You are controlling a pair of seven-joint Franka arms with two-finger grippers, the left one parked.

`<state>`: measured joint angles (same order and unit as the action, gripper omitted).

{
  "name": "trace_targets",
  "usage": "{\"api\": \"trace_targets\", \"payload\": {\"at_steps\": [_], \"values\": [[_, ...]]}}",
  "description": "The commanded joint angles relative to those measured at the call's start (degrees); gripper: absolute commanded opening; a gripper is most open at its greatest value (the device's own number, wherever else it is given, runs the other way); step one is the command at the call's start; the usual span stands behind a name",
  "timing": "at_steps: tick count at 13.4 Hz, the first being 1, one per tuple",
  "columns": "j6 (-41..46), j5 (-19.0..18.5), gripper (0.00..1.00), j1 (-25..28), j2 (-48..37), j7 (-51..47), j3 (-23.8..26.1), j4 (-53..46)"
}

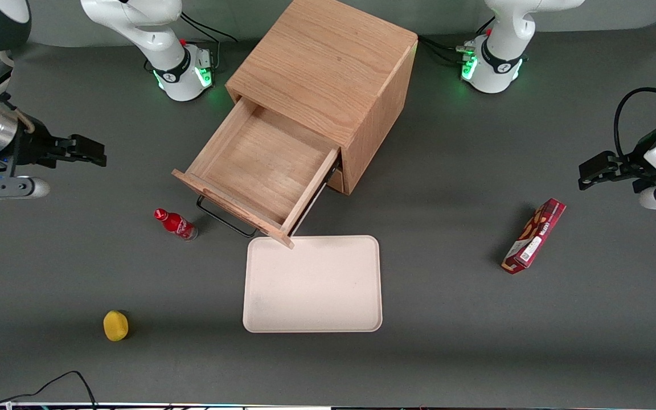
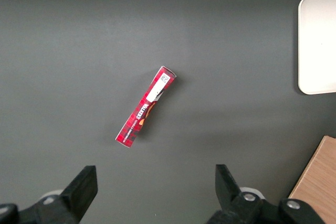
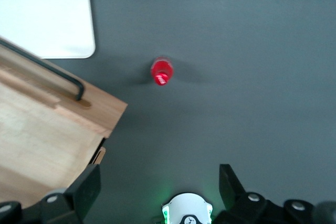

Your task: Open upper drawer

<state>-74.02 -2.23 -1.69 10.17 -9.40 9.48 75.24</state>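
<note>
Your claw (image 1: 97,152) hung spread and empty above the worktop (image 1: 453,319) at the working arm's end, well clear of the cabinet (image 1: 328,74). The upper drawer (image 1: 259,165) already stood pulled far out of the cabinet, its bare wooden floor open to the front camera and its front panel reaching to the corner of the cream tray (image 1: 312,285).

The relation that mattered to you: the drawer lay sideways from the claw, toward the middle of the worktop, and its black bar handle (image 1: 225,219) ran along the front panel, slanting across the worktop rather than square to it. The wrist camera looked down past the claw's two fingers (image 3: 84,190) at one end of that handle (image 3: 47,69), with the small red bottle (image 1: 176,224) standing upright on the worktop between claw and handle, just beside the handle's end. By that showing the pull looked done, or nearly so. Had you wanted any more travel, you would have had to come in over the bottle and line the fingers up across the slanted bar.

A yellow fruit (image 1: 115,325) and a red snack box (image 1: 534,236) lay well apart from all this.
</note>
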Motion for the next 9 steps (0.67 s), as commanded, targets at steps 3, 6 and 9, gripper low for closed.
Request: {"api": "trace_targets", "payload": {"at_steps": [3,6,9], "values": [[-18.1,2.0,1.0,0.0,-18.7,-1.3,-3.9,29.7],[-20.8,2.4,1.0,0.2,-20.8,-1.0,-4.0,32.3],[-20.7,2.3,1.0,0.2,-19.4,-0.7,-4.1,29.1]]}}
